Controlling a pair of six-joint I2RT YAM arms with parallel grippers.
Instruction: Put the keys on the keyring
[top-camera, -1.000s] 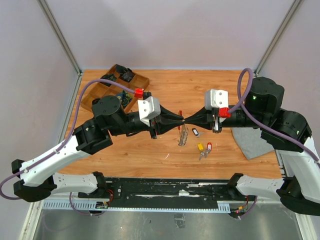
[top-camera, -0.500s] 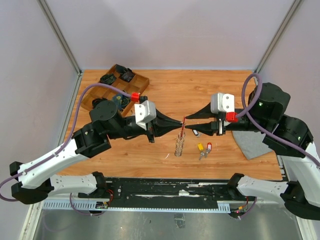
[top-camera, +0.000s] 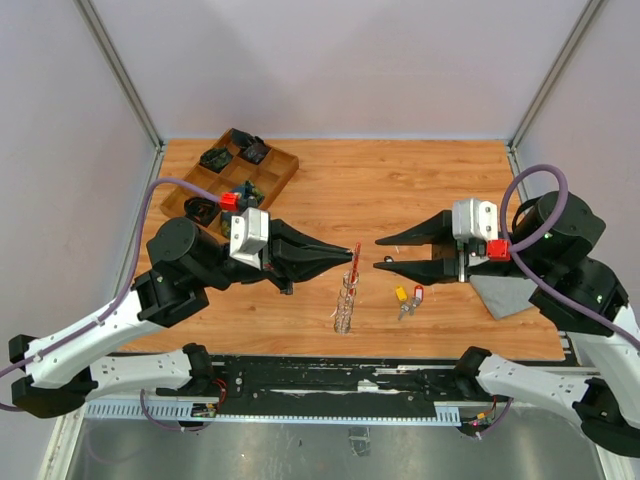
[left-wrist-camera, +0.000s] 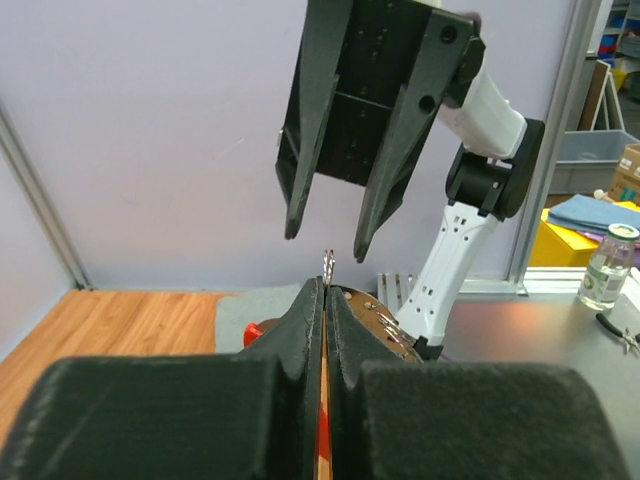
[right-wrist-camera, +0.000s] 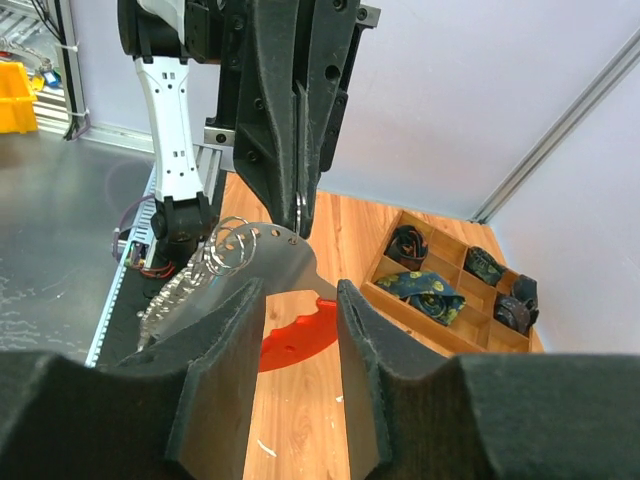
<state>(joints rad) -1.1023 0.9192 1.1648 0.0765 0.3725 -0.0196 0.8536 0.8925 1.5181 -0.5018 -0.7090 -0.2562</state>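
Note:
My left gripper (top-camera: 355, 250) is shut on the top edge of the keyring (top-camera: 345, 300), whose metal rings hang down over the table. In the left wrist view the jaws (left-wrist-camera: 327, 290) pinch a thin metal edge with a red strip below. My right gripper (top-camera: 380, 253) is open and empty, just right of the left fingertips and facing them. In the right wrist view the keyring's silver plate (right-wrist-camera: 250, 262), loose rings and red curved part (right-wrist-camera: 300, 338) sit beyond my open fingers (right-wrist-camera: 298, 292). The keys (top-camera: 408, 298), with yellow and red heads, lie on the table below the right gripper.
A wooden compartment tray (top-camera: 262, 187) with dark items stands at the back left, and also shows in the right wrist view (right-wrist-camera: 400, 290). A grey cloth (top-camera: 515, 292) lies at the right under the right arm. The table's near edge has a black rail.
The two grippers met at the keyring; now the right gripper has opened and drawn back to the right. The left gripper has pulled back left and nearer, with the keyring hanging from it.

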